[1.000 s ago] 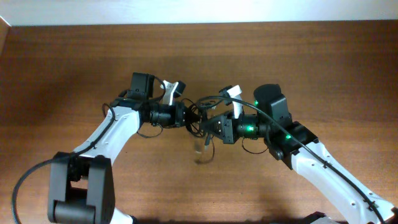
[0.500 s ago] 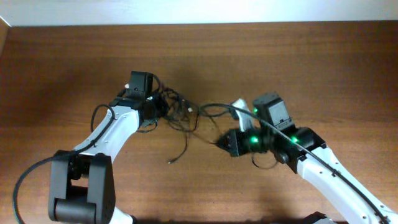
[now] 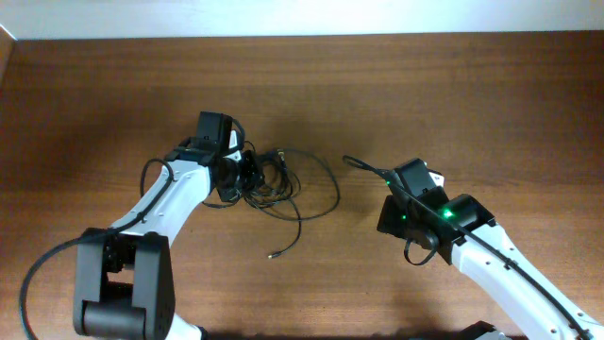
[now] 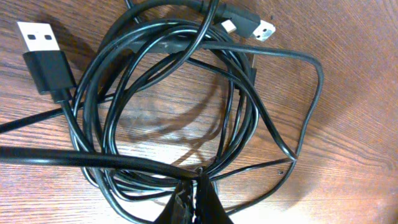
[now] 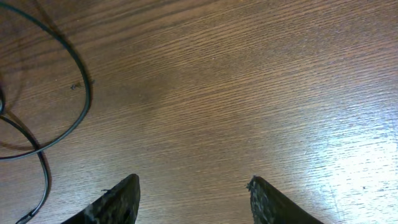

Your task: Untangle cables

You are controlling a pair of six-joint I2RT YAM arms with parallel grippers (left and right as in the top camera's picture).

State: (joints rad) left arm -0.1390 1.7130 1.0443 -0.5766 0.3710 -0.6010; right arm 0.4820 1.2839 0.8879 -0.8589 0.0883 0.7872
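Well, wood-grain tabletop (image 3: 491, 104) w/ cables (image 4: 163, 45), white wall (image 3: 302, 14)

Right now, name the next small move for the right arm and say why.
Probably move the right gripper toward the loose loop beside it. Its jaws stand open over bare table, holding nothing, while the left gripper pinches the coiled cables.

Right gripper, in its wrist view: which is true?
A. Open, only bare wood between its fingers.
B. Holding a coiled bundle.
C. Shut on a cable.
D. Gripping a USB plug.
A: the right gripper is open, with bare table between its fingers and the cables off to one side.
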